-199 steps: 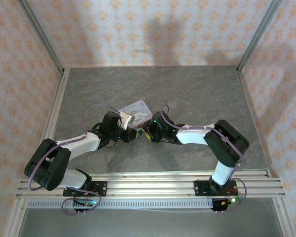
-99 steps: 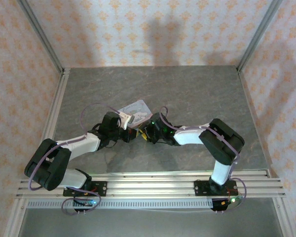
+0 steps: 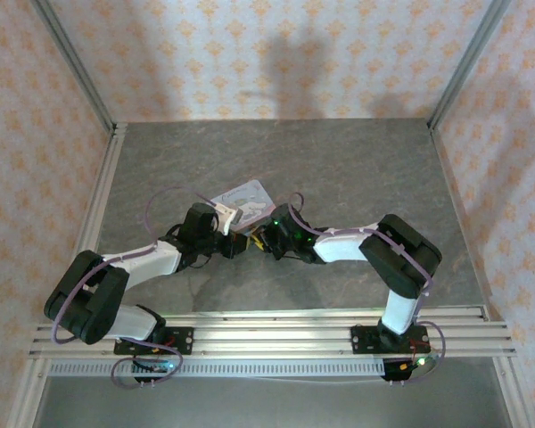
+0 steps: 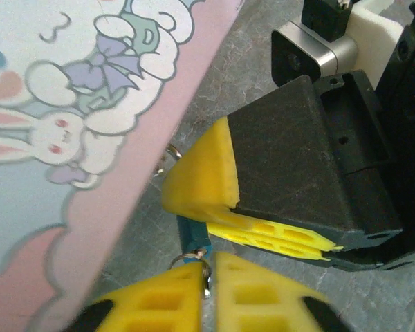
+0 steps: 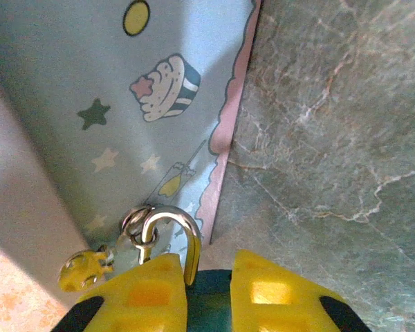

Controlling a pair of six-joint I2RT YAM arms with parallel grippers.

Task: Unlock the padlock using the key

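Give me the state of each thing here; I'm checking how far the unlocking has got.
padlock: body clamped between the right gripper's fingers, shackle pointing away; locked or not, unclear.
key: apparently the thin metal strip in the left gripper's slit.
right gripper: shut on the padlock.
left gripper: fingers a slit apart; grip unclear.
tin: lying on the table, looks closed.

Grey marbled tabletop (image 3: 339, 160); peach floral-patterned walls (image 3: 250, 53) on three sides; aluminium corner posts (image 3: 71, 61); slotted rail (image 3: 276, 339) along near edge.
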